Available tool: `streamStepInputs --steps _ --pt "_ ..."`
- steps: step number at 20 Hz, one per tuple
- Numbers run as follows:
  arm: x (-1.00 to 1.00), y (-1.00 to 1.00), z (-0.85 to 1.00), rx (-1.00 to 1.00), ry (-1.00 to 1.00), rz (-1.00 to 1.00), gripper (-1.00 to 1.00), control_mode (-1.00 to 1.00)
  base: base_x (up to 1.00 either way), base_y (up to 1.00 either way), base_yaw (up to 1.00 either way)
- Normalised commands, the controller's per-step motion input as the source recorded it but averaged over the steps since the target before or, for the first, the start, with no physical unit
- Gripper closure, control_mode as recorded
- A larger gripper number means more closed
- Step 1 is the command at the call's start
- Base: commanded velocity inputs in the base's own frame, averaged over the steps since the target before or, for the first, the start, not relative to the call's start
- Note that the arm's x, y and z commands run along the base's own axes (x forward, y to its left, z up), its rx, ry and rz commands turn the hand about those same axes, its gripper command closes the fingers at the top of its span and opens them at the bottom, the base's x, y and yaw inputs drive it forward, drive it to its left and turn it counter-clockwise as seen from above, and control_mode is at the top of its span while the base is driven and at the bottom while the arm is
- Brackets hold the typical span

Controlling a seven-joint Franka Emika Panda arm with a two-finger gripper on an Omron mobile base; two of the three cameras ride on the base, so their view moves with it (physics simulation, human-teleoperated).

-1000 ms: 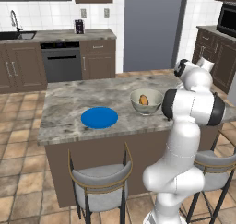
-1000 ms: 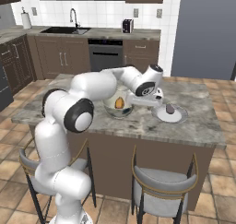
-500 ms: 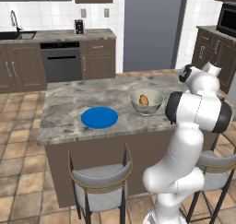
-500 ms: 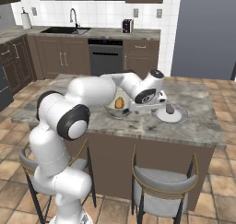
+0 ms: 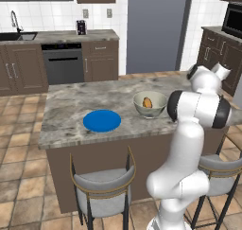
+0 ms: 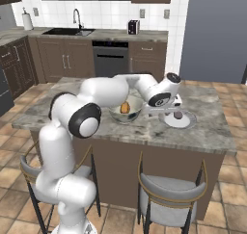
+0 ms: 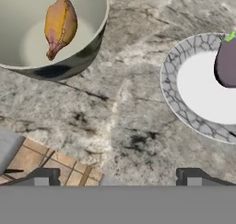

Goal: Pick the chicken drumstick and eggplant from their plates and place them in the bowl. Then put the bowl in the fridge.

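Note:
The chicken drumstick [image 7: 60, 27] lies inside the pale grey-green bowl [image 7: 85, 52] on the island counter. To the bowl's right stands a white plate with a grey marbled rim [image 7: 177, 66], and the dark purple eggplant [image 7: 227, 61] rests on it. My gripper [image 7: 117, 179] is open and empty, low over the bare counter between bowl and plate. In the right base view the bowl [image 6: 123, 118], drumstick [image 6: 125, 107], plate [image 6: 191, 122] and eggplant [image 6: 178, 115] sit side by side under my hand. The blue plate [image 5: 101, 120] is bare. The fridge [image 5: 156, 30] stands behind the island.
The marble island [image 5: 71, 101] has two stools [image 6: 169, 199] tucked at its near side. A dark brown counter with dishwasher, sink [image 6: 70, 32] and toaster [image 5: 81, 27] runs along the back wall. Tiled floor surrounds the island.
My hand has swung right, from above the bowl toward the plate with the eggplant. The jaws have stayed open and the drumstick has stayed in the bowl.

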Motion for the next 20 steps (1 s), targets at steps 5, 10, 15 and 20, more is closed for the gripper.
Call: streamStepInputs --steps 5,10,15,20 --pt "0.39 -0.41 0.0 0.14 0.0 -0.01 -1.0 -1.0 0.0 0.0 0.0" --pt "0.37 -0.36 -0.04 0.05 0.0 0.0 -1.0 -1.0 0.0 0.0 0.0" --pt "0.41 -0.19 -0.09 0.0 0.0 0.0 -1.0 -1.0 0.0 0.0 0.0" --pt "0.34 0.0 -0.23 0.0 0.0 0.0 -1.0 -1.0 0.0 0.0 0.0"
